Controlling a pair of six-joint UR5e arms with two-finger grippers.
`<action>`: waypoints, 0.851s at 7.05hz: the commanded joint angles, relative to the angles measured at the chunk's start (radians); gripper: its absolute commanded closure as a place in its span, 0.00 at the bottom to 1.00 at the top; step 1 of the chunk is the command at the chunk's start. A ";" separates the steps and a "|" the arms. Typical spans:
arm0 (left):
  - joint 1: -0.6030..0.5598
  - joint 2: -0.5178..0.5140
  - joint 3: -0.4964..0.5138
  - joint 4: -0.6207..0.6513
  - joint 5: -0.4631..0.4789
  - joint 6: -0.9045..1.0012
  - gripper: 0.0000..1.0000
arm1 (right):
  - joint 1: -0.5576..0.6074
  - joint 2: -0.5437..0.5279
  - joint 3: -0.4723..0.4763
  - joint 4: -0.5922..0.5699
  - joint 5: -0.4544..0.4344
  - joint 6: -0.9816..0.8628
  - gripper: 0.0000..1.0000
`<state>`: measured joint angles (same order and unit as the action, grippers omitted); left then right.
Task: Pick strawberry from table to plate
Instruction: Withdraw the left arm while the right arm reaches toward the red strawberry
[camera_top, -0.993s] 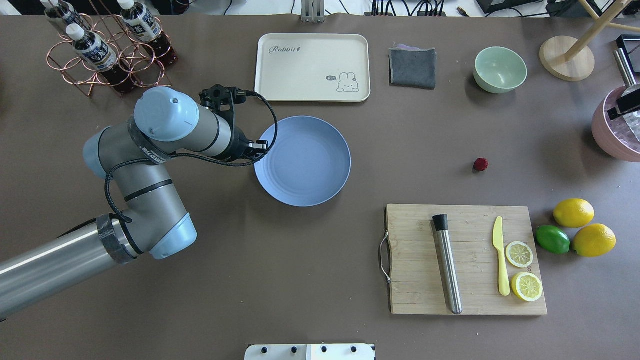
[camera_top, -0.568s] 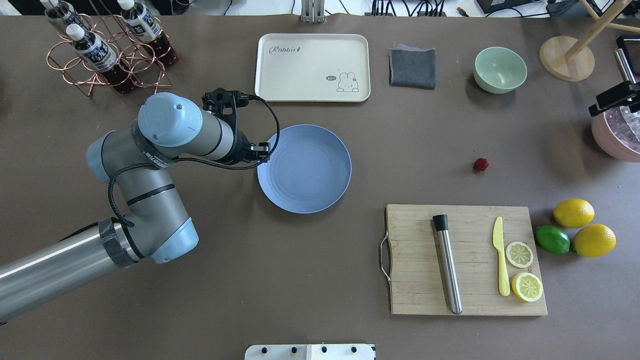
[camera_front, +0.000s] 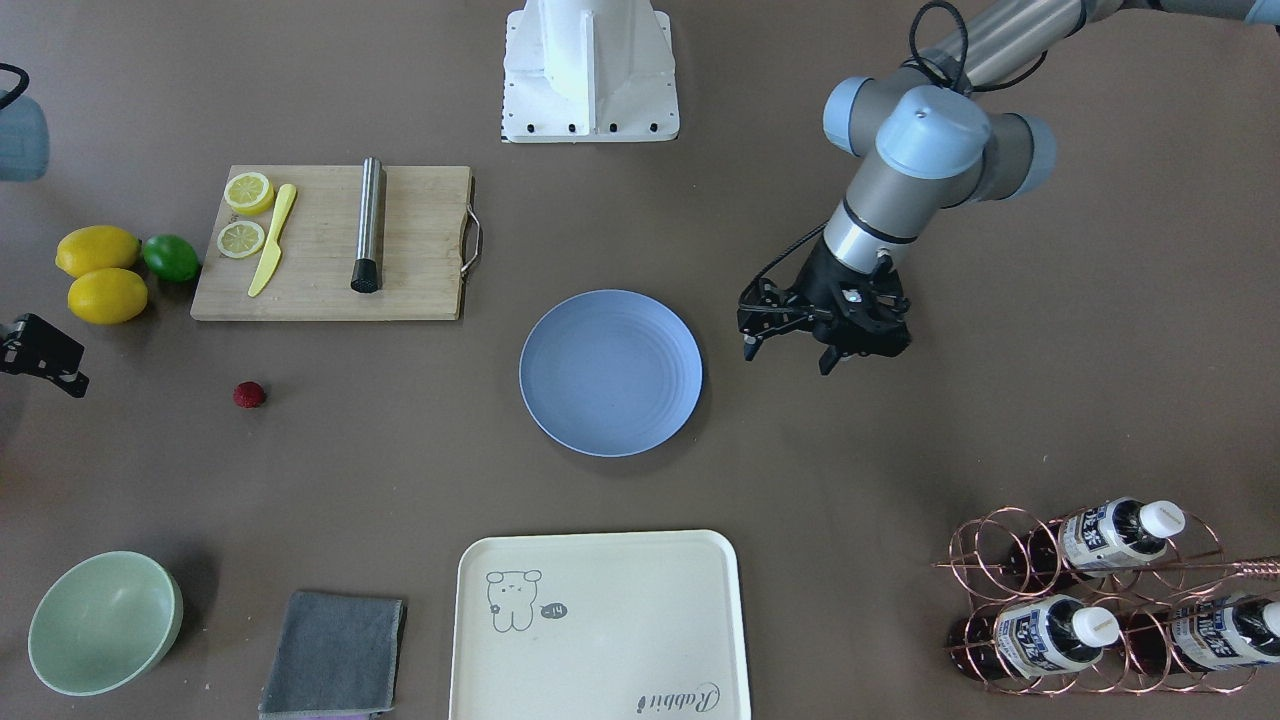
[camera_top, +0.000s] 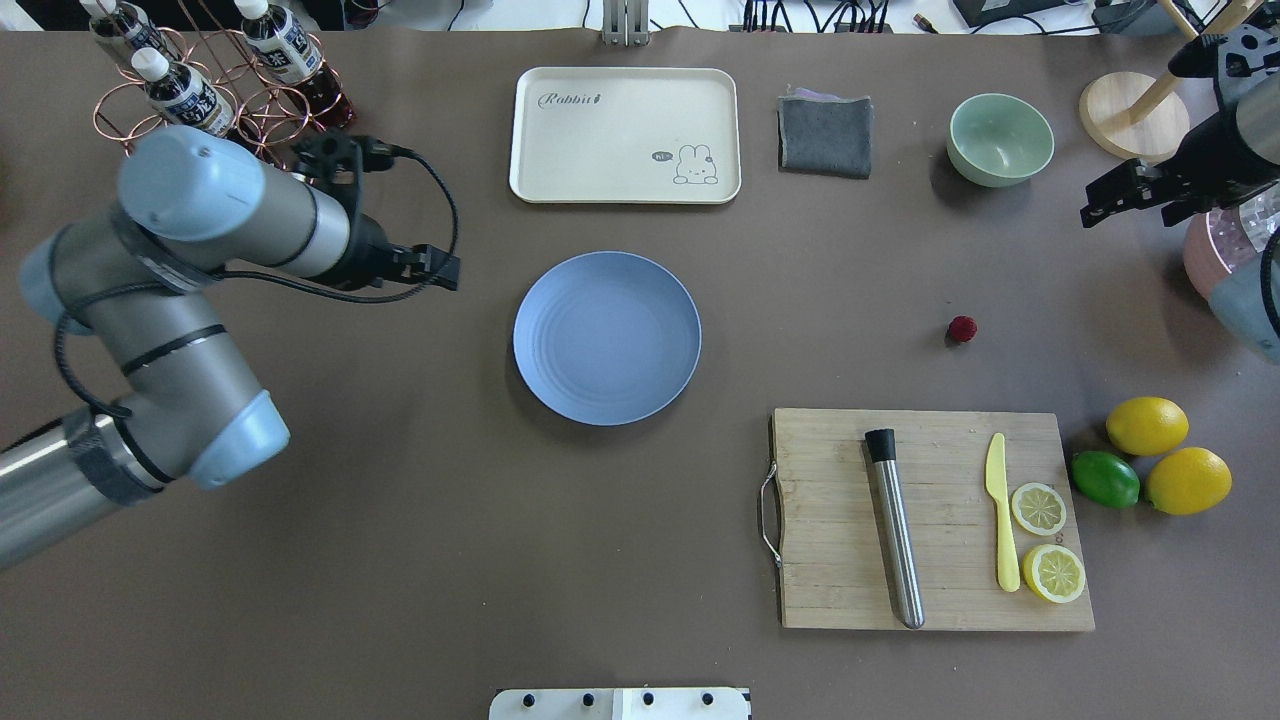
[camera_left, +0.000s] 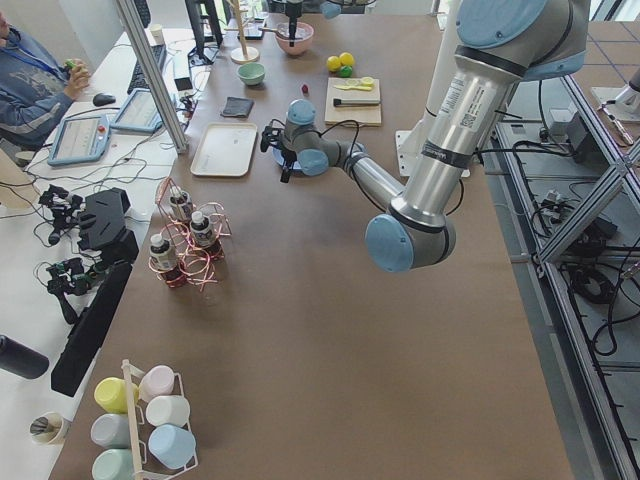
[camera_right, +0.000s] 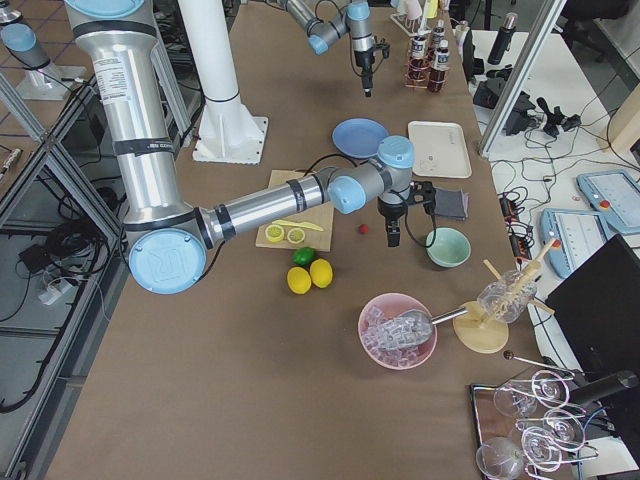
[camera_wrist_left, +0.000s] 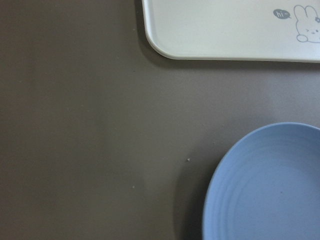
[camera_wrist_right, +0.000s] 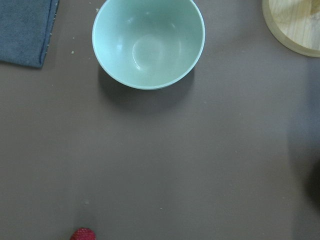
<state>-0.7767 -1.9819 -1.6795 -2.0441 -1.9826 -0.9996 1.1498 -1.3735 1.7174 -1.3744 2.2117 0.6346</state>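
In the right wrist view the strawberry (camera_wrist_right: 83, 234), well apart from the green bowl (camera_wrist_right: 148, 42), is clipped by the bottom edge. Overhead, the right end effector (camera_top: 1128, 205) beside that bowl has its jaws wide open.

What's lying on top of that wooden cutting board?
On the cutting board lie a metal rod with a black end, a yellow knife and two lemon slices. Nothing covers them; only the wood directly beneath each is hidden.

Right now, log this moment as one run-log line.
strawberry: on table | plate: empty | left gripper: open, beside plate | right gripper: near bowl, open
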 joint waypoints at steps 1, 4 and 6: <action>-0.233 0.154 -0.048 0.019 -0.202 0.303 0.02 | -0.076 0.040 -0.001 0.001 -0.070 0.071 0.01; -0.574 0.285 -0.028 0.204 -0.383 0.829 0.02 | -0.139 0.051 -0.022 0.078 -0.102 0.117 0.01; -0.635 0.294 -0.026 0.323 -0.384 0.996 0.02 | -0.211 0.054 -0.019 0.080 -0.179 0.213 0.03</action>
<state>-1.3754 -1.6955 -1.7076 -1.7805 -2.3626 -0.0931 0.9828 -1.3222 1.6978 -1.2972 2.0748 0.7969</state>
